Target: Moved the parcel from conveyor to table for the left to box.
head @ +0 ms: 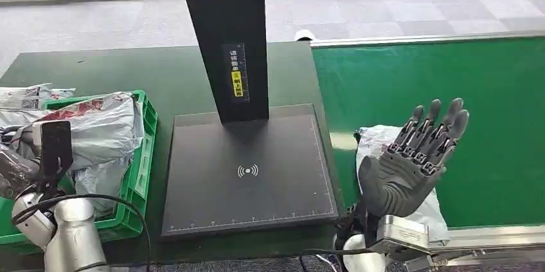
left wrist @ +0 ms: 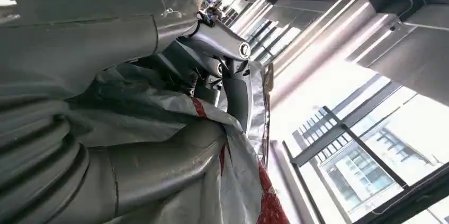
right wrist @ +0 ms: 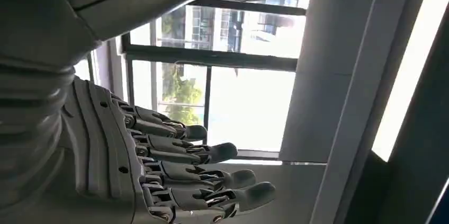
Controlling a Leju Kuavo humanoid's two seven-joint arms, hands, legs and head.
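Grey plastic parcel (left wrist: 159, 113) sits gripped in your left hand (left wrist: 106, 144); your right hand (head: 411, 163) hovers spread, empty, above another parcel on the green conveyor (head: 463, 92).

floor (head: 385, 15): grey carpet tiles | windows (right wrist: 233, 75): bright daylight

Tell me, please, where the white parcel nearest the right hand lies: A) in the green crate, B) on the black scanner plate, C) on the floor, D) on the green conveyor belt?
D: the white parcel lies on the green conveyor belt, partly behind the raised, empty right hand.
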